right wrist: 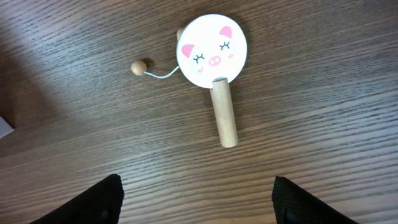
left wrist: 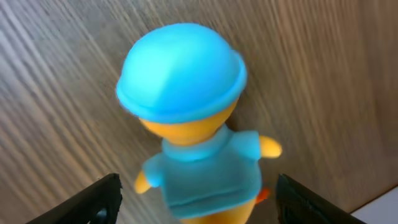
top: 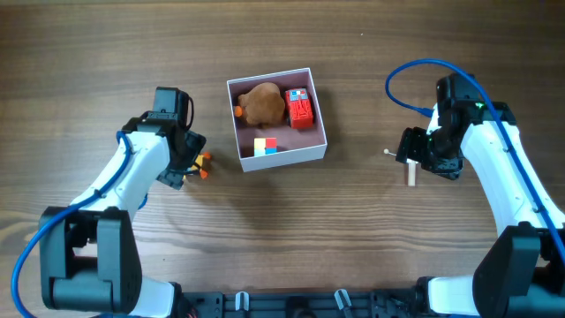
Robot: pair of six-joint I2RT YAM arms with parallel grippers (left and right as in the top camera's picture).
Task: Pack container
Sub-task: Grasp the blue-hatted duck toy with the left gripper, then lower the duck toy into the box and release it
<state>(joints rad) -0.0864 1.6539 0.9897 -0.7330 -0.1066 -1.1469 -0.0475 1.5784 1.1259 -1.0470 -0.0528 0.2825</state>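
Observation:
The container (top: pixel 278 160) is a square white-walled box with a dusty-pink inside at the table's middle. It holds a brown plush (top: pixel 263 104), a red toy (top: pixel 301 109) and a red, blue and yellow block (top: pixel 265 146). My left gripper (top: pixel 190 164) is open around a yellow toy figure with a blue hat and shirt (left wrist: pixel 186 118), which lies on the table between the fingers (left wrist: pixel 196 205). My right gripper (top: pixel 418 155) is open and empty (right wrist: pixel 196 199) above a wooden pig-face rattle drum (right wrist: pixel 212 53), whose handle (top: pixel 410 175) shows in the overhead view.
The rattle's bead on a string (right wrist: pixel 140 66) lies left of the drum. A white corner of the container (left wrist: pixel 385 208) shows at the lower right of the left wrist view. A blue cable (top: pixel 415 75) loops over the right arm.

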